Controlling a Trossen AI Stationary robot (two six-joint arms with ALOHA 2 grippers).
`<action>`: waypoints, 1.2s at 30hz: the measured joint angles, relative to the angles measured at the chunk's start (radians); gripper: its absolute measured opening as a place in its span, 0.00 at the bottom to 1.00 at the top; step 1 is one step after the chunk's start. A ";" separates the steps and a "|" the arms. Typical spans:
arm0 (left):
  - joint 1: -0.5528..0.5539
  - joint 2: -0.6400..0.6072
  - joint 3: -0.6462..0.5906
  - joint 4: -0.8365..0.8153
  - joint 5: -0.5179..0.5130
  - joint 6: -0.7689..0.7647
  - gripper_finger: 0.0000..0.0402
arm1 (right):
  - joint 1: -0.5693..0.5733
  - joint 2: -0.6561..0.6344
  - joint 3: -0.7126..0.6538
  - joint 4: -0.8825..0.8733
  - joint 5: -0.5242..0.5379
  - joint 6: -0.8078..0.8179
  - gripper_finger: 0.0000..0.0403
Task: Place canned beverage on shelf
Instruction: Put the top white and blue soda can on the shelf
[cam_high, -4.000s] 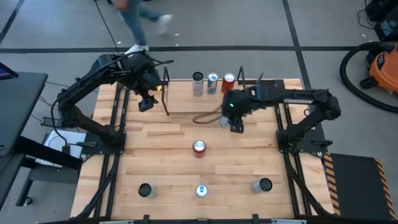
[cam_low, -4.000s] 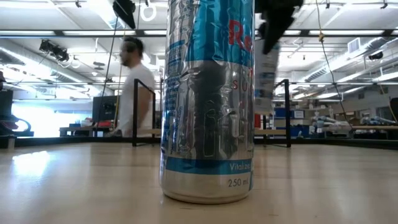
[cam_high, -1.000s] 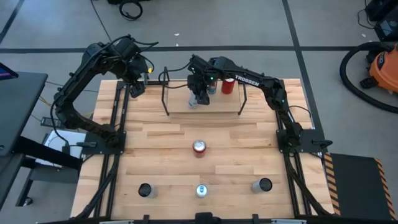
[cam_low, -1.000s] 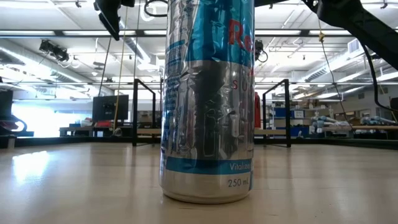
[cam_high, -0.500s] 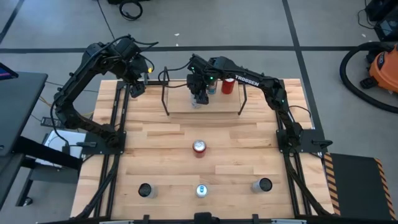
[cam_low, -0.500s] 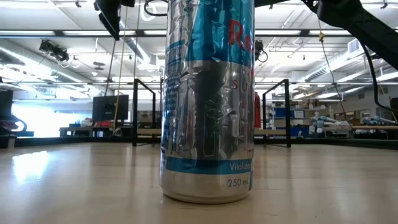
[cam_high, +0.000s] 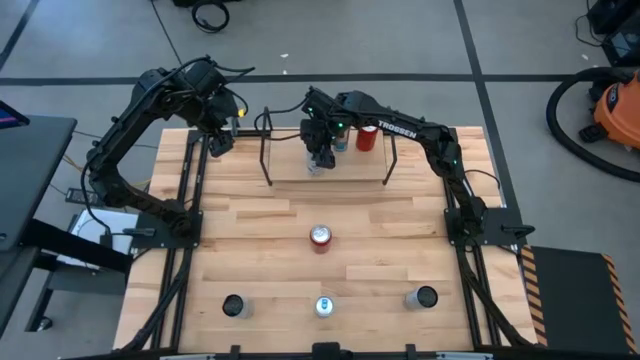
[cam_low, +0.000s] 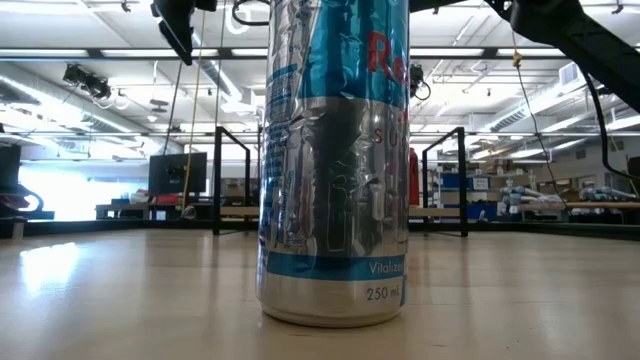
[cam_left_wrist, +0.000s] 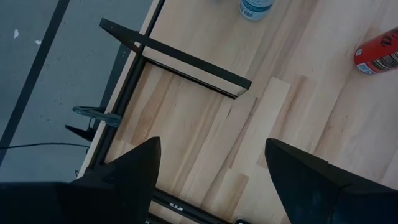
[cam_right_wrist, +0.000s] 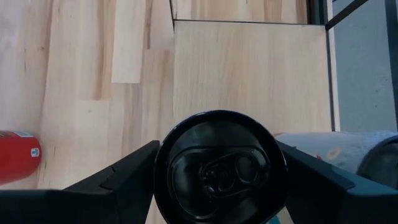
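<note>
The shelf, a pale board between two black wire frames, stands at the table's far middle. My right gripper reaches over the board's left part and is open around a black-topped can. I cannot tell whether the can's base rests on the board. A blue can and a red can stand on the rear part of the shelf. My left gripper hangs open and empty above the table's far left corner, left of the shelf; in the left wrist view it holds nothing. My right gripper has let go of the can between its two fingers, one on each side of the can's upper wall. The fingers come from above, pointing down. The can is upright, top up, over the shelf board.
A red can stands at the table's middle. Three more cans stand near the front edge; the middle one fills the low view and hides most of the shelf. Bare wood lies between them.
</note>
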 joint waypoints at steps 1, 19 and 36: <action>0.000 0.000 0.000 0.000 0.000 0.000 0.72 | 0.000 0.000 -0.005 0.001 -0.001 0.000 0.75; 0.000 0.000 0.000 0.000 0.000 0.000 0.72 | 0.002 0.000 -0.038 0.028 0.001 -0.023 0.78; 0.000 0.000 0.000 0.001 0.000 0.000 0.72 | 0.002 0.001 0.086 -0.008 0.001 -0.019 0.84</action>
